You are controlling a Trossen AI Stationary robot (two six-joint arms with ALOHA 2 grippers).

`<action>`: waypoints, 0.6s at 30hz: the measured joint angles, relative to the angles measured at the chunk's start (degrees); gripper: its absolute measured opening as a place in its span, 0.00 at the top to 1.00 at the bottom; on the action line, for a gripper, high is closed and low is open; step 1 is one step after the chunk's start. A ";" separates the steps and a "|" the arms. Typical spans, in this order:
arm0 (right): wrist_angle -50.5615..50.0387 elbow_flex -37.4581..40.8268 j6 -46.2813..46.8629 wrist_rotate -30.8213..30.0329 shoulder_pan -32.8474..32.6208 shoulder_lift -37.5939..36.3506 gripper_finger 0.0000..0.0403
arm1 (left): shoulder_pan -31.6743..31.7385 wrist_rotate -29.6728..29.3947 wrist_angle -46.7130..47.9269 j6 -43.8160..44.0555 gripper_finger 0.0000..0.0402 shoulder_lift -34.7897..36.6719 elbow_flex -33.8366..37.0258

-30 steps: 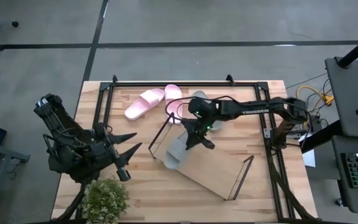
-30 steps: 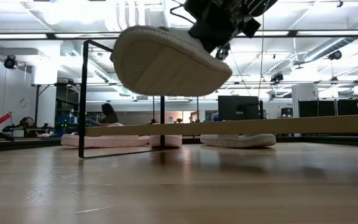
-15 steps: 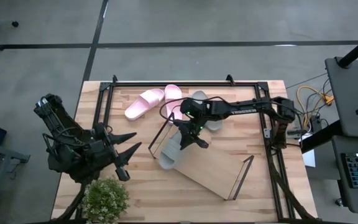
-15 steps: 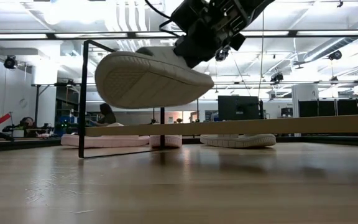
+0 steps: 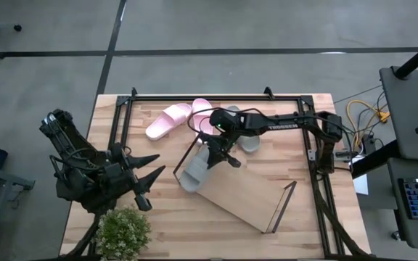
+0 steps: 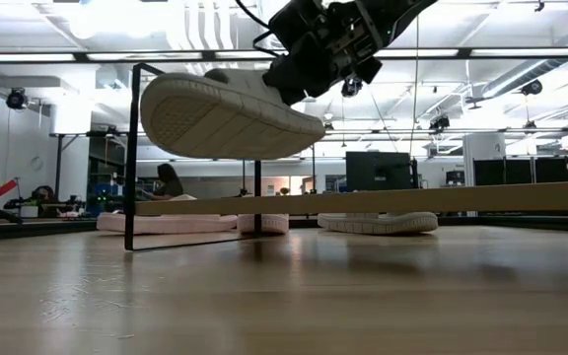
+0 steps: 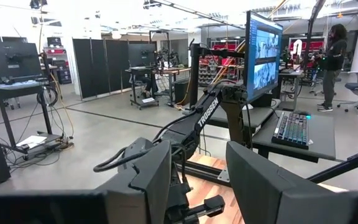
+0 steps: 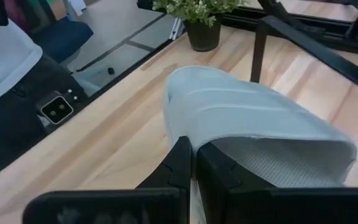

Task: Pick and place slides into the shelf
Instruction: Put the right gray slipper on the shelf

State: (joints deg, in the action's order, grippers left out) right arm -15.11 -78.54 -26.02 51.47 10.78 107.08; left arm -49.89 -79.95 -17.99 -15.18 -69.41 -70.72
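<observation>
Light wood is seen from above: a low board with thin dark wire ends, the shelf (image 5: 242, 196), lies slanted on the big wooden table (image 5: 296, 138). Nothing is resting on it yet. One soft grey ribbed-strap slide (image 5: 193, 169) is held over the shelf's near-left end by the right gripper (image 5: 220, 154), whose fingers are pinched shut on its edge. The second grey slide (image 5: 247, 140) is partly hidden under the right arm, near the far edge of the table. The two light pink slides (image 5: 176, 117) lie side by side near the far edge too, the right one close to the shelf. The left gripper (image 5: 145, 181) is kept high at the left side, by a small green plant in a pot (image 5: 123, 232); its fingers are spread and nothing is held.

From the table level, the grey slide (image 6: 227, 113) is seen hanging in the air, tilted, above the shelf board (image 6: 383, 200). It is not set down. A pink slide (image 6: 166, 223) and the other grey one (image 6: 378, 223) are seen on the table behind.

In the left wrist view, the left arm's own dark fingers (image 7: 148, 180), the right arm and the room are shown.

In the right wrist view, the grey slide (image 8: 253, 124) is seen clamped between the two dark fingers (image 8: 182, 162).

So none of the four slides looks placed: the first is probably about to be put down, and three are left.
</observation>
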 joint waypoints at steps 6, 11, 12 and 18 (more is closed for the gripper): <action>0.69 0.02 -0.60 1.63 0.03 2.71 0.98 | 0.00 -0.01 -0.03 0.00 0.65 0.00 0.00; 1.14 -0.53 -0.88 3.65 0.19 5.77 0.98 | 0.00 -0.01 -0.18 0.26 0.65 -0.32 0.00; 1.30 -0.75 -1.01 4.08 0.32 6.10 0.98 | 0.00 0.01 -0.29 0.91 0.65 -0.42 0.00; 2.95 -0.97 -1.28 4.46 0.92 7.30 0.98 | 0.00 0.01 -0.57 1.46 0.65 -0.85 0.02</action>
State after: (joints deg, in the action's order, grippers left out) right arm -12.15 -79.51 -27.30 55.93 11.69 114.38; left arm -49.89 -79.94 -18.56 -13.72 -70.26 -70.70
